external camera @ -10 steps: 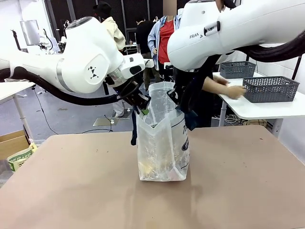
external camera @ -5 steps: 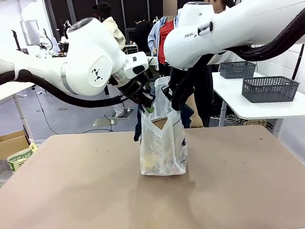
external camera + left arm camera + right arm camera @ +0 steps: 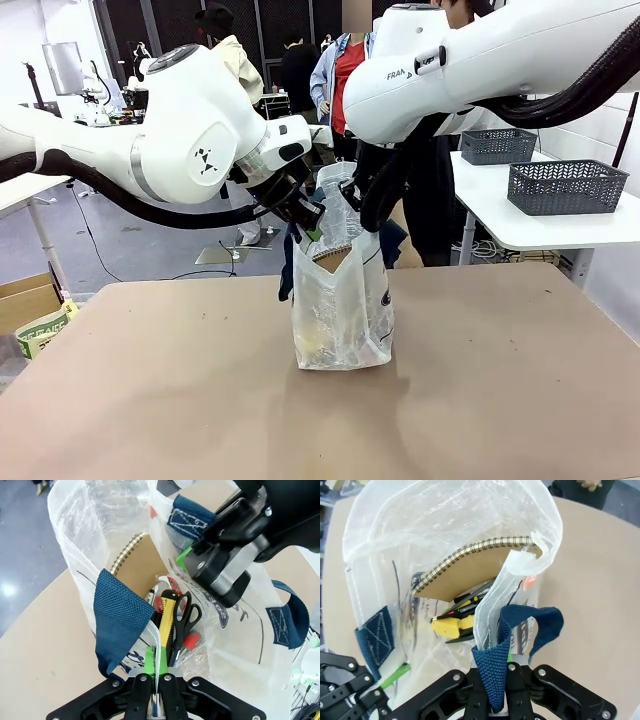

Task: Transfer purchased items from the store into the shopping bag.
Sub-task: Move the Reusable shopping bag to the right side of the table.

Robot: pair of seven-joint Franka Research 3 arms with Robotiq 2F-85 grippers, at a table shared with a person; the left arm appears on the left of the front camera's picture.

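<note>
Meanwhile, the crinkled, translucent shopping bag (image 3: 342, 300) is standing upright at the middle of the brown table (image 3: 500, 420), its navy oval logo too creased to read, while "FRA" is showing on the right arm (image 3: 440, 70). The left gripper (image 3: 156, 662) is pinching the bag's thin plastic rim beside a woven navy strap (image 3: 120, 615), and the right gripper (image 3: 493, 675) is clamping tight on the rim by the second strap (image 3: 520, 620). A spiral-bound brown notebook (image 3: 140, 565), black-handled scissors (image 3: 182, 622) and a yellow utility knife (image 3: 166, 625) are lying inside the bag.

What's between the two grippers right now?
The open mouth of the bag, with left gripper and right gripper each shut on its rim. Inside: a notebook, yellow cutter, black scissors. Left wrist view.
</note>
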